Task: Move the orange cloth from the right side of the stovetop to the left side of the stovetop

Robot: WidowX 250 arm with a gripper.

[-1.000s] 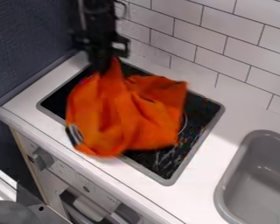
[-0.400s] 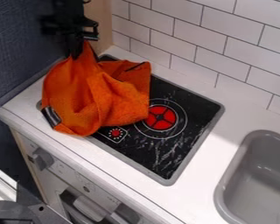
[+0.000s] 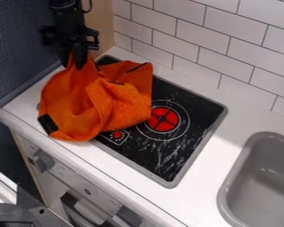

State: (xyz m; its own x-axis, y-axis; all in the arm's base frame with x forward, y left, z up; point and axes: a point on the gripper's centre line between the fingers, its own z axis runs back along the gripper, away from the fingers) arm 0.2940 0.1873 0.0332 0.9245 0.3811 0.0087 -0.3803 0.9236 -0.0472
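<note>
The black gripper (image 3: pixel 77 62) hangs at the upper left of the camera view, above the back left corner of the stovetop (image 3: pixel 189 153). It is shut on the top of an orange cloth (image 3: pixel 88 104), which is bunched to a peak between the fingers. Below that peak the cloth spreads over the left part of the stovetop and the counter's left edge area, with dark patches on its border. A red burner mark (image 3: pixel 162 119) shows just right of the cloth, and a smaller red mark (image 3: pixel 117 134) sits at its lower edge.
A grey sink (image 3: pixel 264 186) is set into the white counter (image 3: pixel 227 148) at the right. White wall tiles (image 3: pixel 198 40) rise behind, with a dark wall (image 3: pixel 20 48) on the left. Oven knobs (image 3: pixel 43 160) line the counter's front.
The gripper and the orange cloth have moved left and up in the view, uncovering the red burner mark. Most recently the gripper has lowered a little and the cloth has slumped slightly.
</note>
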